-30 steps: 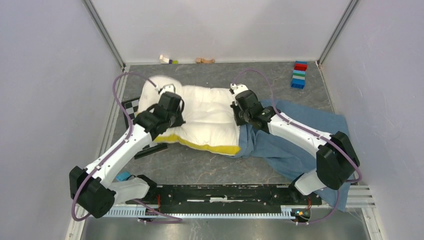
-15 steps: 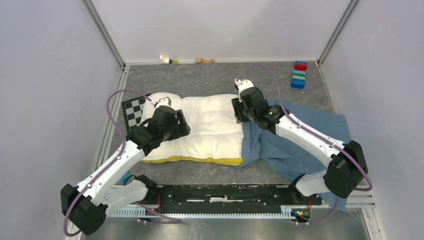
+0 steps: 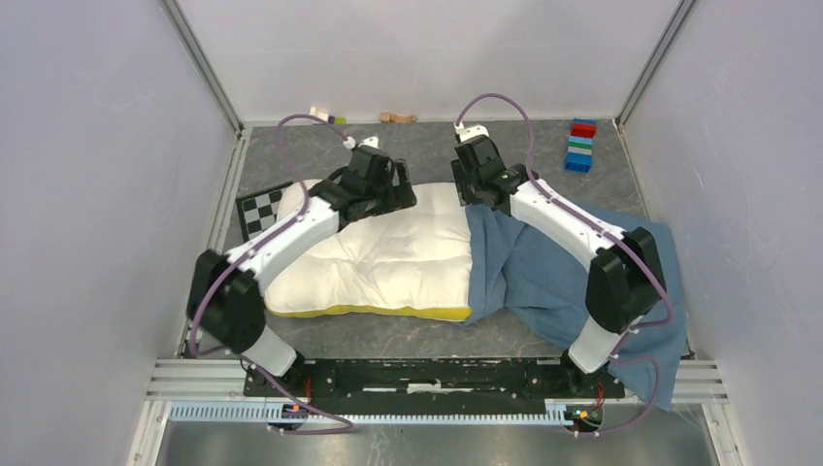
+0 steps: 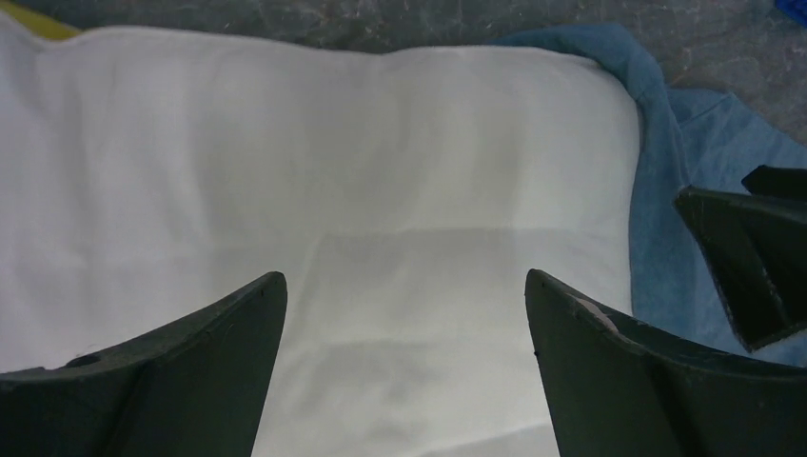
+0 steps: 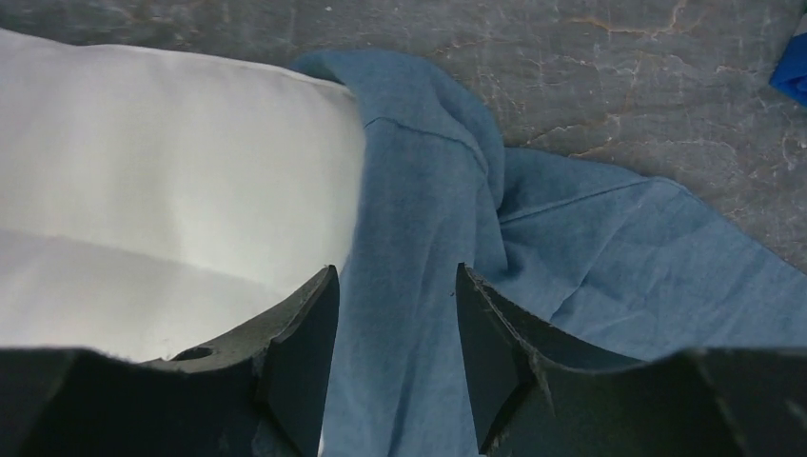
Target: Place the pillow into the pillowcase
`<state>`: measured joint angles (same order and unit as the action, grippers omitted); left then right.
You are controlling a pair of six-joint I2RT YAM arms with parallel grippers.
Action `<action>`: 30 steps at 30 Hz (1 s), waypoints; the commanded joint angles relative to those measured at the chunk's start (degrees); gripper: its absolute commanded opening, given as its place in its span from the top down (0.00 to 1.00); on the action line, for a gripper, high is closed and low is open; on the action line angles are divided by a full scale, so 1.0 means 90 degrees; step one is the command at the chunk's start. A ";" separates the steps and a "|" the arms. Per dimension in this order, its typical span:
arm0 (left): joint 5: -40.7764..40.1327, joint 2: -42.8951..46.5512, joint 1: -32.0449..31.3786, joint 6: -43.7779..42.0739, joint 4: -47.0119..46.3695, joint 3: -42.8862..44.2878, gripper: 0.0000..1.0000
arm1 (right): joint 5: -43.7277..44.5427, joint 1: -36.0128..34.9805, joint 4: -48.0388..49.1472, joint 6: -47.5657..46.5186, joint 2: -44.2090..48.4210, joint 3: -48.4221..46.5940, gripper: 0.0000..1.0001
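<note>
The cream-white pillow (image 3: pixel 378 262) lies flat mid-table, its yellow band along the near edge. Its right end lies against the dusty-blue pillowcase (image 3: pixel 553 272), which is spread out wrinkled to the right. My left gripper (image 3: pixel 393 194) hovers over the pillow's far edge, open wide, with only the white pillow (image 4: pixel 333 143) showing between its fingers (image 4: pixel 219 352). My right gripper (image 3: pixel 476 189) hangs over the far right corner, where pillow (image 5: pixel 171 190) meets pillowcase (image 5: pixel 571 248). It is open above the blue cloth and grips nothing.
A checkerboard card (image 3: pixel 260 209) lies partly under the pillow's left end. A stack of coloured blocks (image 3: pixel 579 146) stands at the back right. Two small toys (image 3: pixel 327 116) (image 3: pixel 397 117) lie along the back wall. Enclosure walls close in left, right and behind.
Both grippers have opened and let go of the pillow, which has dropped flat from its raised left end. Both arms have moved back to the pillow's far edge.
</note>
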<state>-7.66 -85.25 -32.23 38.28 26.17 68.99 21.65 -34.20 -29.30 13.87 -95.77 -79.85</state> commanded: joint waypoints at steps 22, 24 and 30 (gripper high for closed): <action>0.0214 -0.2730 0.0075 -0.0475 -0.1042 0.1261 0.82 | -0.0331 0.0274 -0.0792 -0.0151 -0.2060 -0.2276 0.50; 0.0247 -0.2701 0.0070 -0.0437 -0.1039 0.1260 0.89 | -0.0283 0.0274 -0.0807 -0.0135 -0.2117 -0.2256 0.53; 0.0288 -0.2343 0.0075 -0.0111 -0.1186 0.0992 0.98 | -0.0038 0.0267 -0.1292 0.0079 -0.2343 -0.2953 0.90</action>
<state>-6.74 -109.89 -31.57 33.98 18.59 80.25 18.79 -31.62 -38.20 12.88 -116.11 -100.36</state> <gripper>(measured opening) 0.044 0.197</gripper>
